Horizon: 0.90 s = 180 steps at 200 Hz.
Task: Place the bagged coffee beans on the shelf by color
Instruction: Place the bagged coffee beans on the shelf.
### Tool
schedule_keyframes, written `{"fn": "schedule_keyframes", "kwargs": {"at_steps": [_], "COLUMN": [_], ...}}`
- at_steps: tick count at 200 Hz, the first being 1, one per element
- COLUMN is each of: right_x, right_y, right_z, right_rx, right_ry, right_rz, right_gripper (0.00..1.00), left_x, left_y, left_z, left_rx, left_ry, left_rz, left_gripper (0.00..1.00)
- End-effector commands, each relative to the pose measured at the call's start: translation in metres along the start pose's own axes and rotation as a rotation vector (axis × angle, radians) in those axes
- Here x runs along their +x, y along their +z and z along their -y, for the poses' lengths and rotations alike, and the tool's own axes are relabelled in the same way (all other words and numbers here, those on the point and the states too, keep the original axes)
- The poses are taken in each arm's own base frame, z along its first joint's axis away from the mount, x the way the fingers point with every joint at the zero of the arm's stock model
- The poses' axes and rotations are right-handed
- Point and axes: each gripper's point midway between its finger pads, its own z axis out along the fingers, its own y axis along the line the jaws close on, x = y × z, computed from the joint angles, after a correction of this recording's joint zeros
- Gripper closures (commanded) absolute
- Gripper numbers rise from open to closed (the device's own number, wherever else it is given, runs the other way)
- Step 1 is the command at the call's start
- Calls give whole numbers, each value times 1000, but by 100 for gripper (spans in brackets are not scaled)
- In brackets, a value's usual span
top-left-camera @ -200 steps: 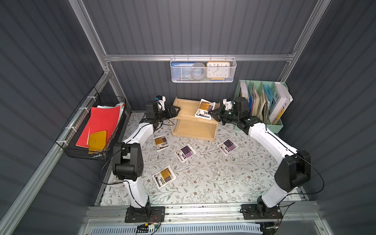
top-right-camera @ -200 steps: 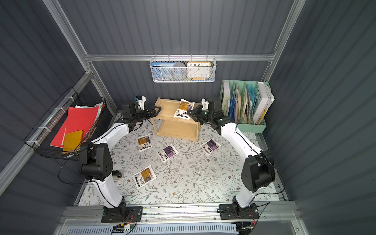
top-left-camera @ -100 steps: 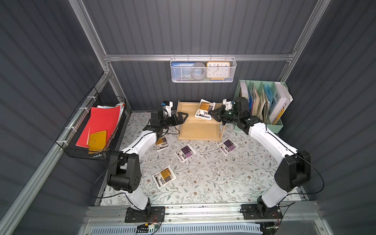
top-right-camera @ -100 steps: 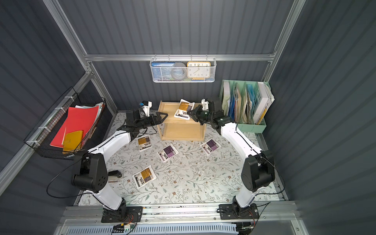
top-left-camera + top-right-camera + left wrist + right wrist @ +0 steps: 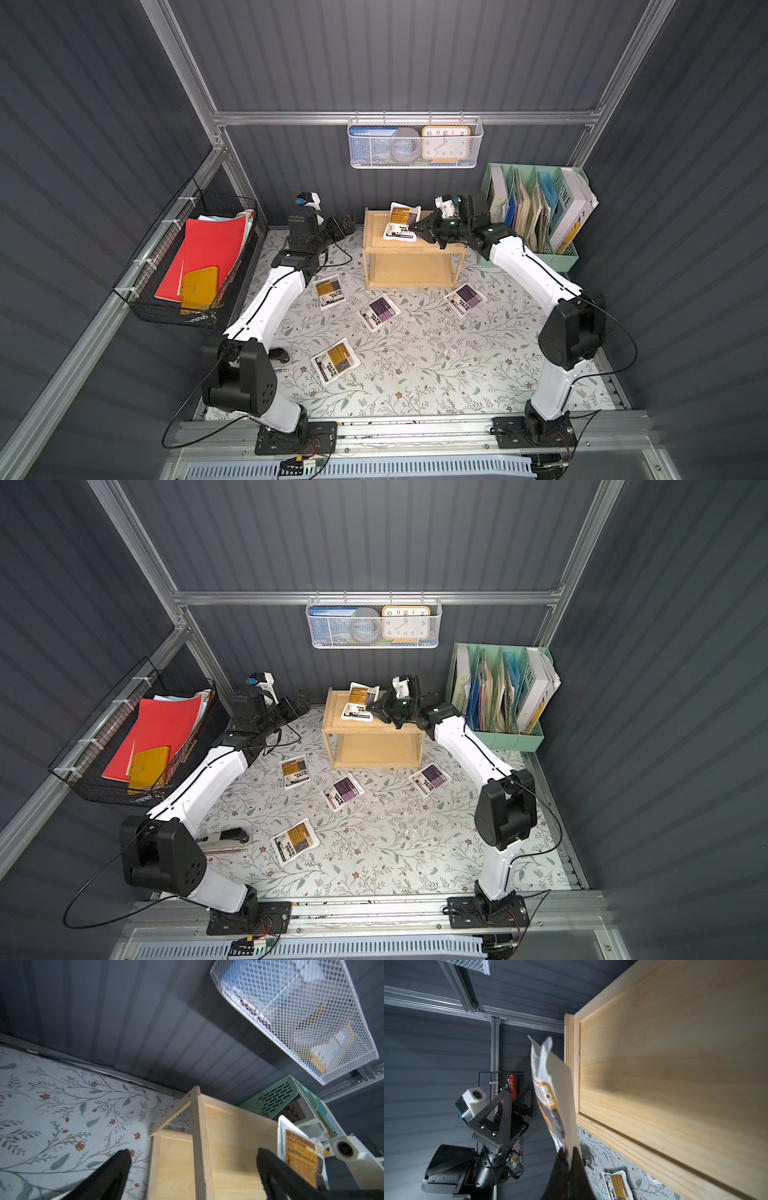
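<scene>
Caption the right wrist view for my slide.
Right gripper pinches a yellow-labelled coffee pouch by one edge, at the wooden shelf and its rimmed top.

Both top views: high overhead, pitched down twd back wall, far off. Whole table [image 5: 436,365] fits, arm bases at lower edge of frame, shelf [image 5: 411,249] just above centre; nearly same scene in both. Left wrist cam: close, low, looks past left gripper [image 5: 193,1153] over shelf corner up to mesh basket [image 5: 270,1001]. Right wrist cam: v. close, rolled sideways, looks along shelf top past right gripper [image 5: 568,1154]. Wrist views share shelf & yellow-label pouch [image 5: 299,1153].
</scene>
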Motion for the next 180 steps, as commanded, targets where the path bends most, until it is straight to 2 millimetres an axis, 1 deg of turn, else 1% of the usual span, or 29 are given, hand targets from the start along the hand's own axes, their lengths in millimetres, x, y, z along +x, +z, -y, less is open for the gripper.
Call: {"fn": "schedule_keyframes", "kwargs": {"at_steps": [1, 3, 7, 35, 90, 120, 144, 154, 162, 169, 180], "right_x": [6, 6, 7, 7, 2, 0, -1, -1, -2, -3, -5], "right_y": [10, 12, 14, 30, 59, 70, 76, 77, 77, 78, 77], "right_z": [-1, 0, 0, 3, 14, 17, 19, 19, 19, 19, 17], "right_rx": [7, 9, 10, 21, 37, 40, 47, 48, 49, 49, 47], "right_ry": [-24, -22, -24, -30, -12, -4, 1, 1, 2, -1, -10], "right_rz": [-52, -56, -60, -86, -111, -120, -127, -129, -126, -124, -117], "right_gripper": [99, 99, 99, 98, 97, 96, 93, 91, 87, 81, 68], "left_x": [-3, -9, -11, -14, -11, -8, -6, -5, -5, -4, -4], "left_y": [-2, -3, -3, -4, -4, -3, -2, -2, -2, -2, -2], "left_z": [-10, -6, -5, -3, -2, -3, -3, -3, -3, -3, -3], "left_rx": [-75, -69, -67, -61, -54, -49, -44, -41, -40, -40, -39], "left_ry": [10, 12, 12, 17, 17, 19, 19, 19, 18, 19, 19], "left_rz": [-17, -5, 0, 2, -9, -17, -20, -22, -21, -23, -23], "left_gripper": [0, 0, 0, 0, 0, 0, 0, 0, 0, 0, 0]}}
